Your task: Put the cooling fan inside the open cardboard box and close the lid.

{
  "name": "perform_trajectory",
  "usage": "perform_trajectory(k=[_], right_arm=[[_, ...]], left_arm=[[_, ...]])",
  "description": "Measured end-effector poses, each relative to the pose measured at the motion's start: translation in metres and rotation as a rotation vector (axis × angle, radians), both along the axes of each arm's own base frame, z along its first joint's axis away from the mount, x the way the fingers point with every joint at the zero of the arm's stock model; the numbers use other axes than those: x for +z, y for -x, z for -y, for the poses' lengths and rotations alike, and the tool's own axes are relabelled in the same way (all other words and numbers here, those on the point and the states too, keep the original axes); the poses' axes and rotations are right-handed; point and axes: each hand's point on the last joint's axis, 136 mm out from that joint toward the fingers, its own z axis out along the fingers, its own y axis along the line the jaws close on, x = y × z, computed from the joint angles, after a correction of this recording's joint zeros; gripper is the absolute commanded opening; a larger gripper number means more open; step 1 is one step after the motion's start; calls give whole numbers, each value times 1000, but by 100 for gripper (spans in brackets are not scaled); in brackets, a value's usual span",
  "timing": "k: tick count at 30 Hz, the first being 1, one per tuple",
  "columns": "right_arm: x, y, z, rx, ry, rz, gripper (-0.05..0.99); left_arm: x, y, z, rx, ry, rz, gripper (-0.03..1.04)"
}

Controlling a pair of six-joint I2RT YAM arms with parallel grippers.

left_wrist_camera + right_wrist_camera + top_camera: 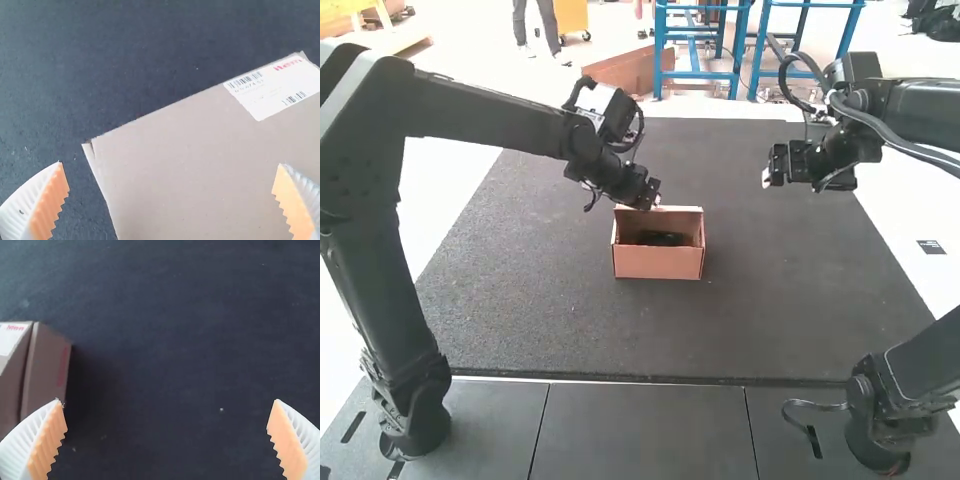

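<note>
Box (658,258) sits mid-mat (520,260), top open; I make out dark fan (660,238) inside. Left gripper (649,197) hangs at box's rear left corner, fingers spread wide over labelled cardboard panel (200,165). Right gripper (772,168) hovers well apart, fingers wide too.

We see a black left arm (470,105) and right arm (920,100), looped black cables (784,78), and white ribbed fingers (17,220) with orange pads (50,200).
</note>
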Motion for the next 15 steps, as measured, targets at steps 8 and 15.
perform_trajectory(k=[8,15], right_arm=[[-2,5,-6,25,-29,-23,92],[-5,10,-9,37,-45,-46,92]], left_arm=[[-22,12,8,-29,1,-11,97],[-52,13,10,-34,-18,-29,97]])
